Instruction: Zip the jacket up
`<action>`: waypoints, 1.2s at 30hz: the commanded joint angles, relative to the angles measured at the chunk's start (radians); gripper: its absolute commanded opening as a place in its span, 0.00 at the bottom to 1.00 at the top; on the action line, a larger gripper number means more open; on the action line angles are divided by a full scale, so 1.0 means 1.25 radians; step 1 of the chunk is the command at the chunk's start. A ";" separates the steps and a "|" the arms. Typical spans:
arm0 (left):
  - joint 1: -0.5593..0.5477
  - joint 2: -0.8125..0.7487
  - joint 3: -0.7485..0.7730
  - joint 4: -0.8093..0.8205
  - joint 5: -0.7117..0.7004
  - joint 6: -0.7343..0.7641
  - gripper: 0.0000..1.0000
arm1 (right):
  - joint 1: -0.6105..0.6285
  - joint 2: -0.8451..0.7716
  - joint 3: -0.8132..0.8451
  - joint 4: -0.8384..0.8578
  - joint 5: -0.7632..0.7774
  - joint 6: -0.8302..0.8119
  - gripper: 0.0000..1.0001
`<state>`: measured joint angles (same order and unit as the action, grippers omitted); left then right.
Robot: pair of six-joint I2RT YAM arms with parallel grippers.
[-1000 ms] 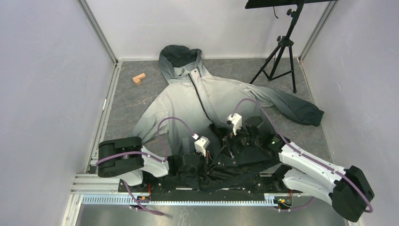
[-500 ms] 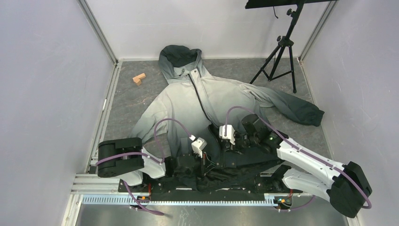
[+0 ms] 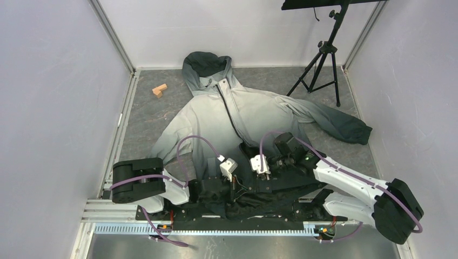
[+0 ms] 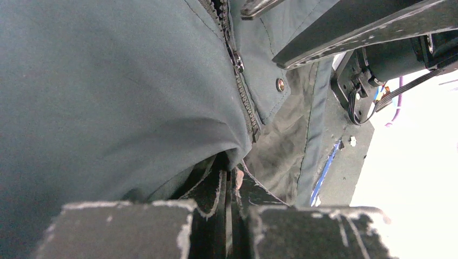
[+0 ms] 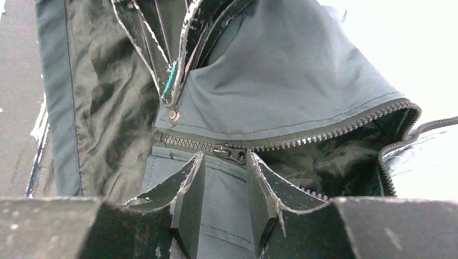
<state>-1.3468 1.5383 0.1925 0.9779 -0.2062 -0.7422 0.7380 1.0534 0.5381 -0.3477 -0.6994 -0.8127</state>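
Observation:
The jacket (image 3: 210,116) lies flat, hood at the far end, its dark zipper (image 3: 232,118) running down the front. My left gripper (image 3: 235,184) (image 4: 229,174) is shut on the dark hem fabric just below the zipper's bottom end. The zipper slider (image 4: 236,62) (image 5: 230,154) sits close above the hem, beside a metal snap (image 5: 173,114). My right gripper (image 3: 255,172) (image 5: 225,159) is open partway, its fingertips (image 5: 197,162) on either side of the slider's pull, with dark grey-blue fabric showing between them. Above the slider the zipper teeth (image 5: 345,127) spread apart.
A small wooden block (image 3: 159,90) lies on the grey table at the far left of the hood. A black tripod (image 3: 322,62) stands at the far right. Pale walls close in three sides, and a metal rail (image 3: 216,229) runs along the near edge.
My right gripper has moved left and down toward the hem, and its jaws have narrowed from wide open to around the zipper pull. The left gripper has kept its hold.

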 commanded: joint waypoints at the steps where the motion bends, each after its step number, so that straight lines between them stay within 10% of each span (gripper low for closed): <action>1: 0.002 -0.008 -0.016 0.065 -0.006 0.046 0.02 | 0.002 0.018 -0.021 0.058 0.004 -0.029 0.41; 36: 0.003 -0.006 -0.020 0.080 -0.004 0.051 0.02 | 0.014 0.079 -0.051 0.158 0.007 0.027 0.47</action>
<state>-1.3468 1.5383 0.1745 1.0206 -0.1997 -0.7261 0.7490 1.1458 0.4686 -0.1734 -0.6552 -0.7715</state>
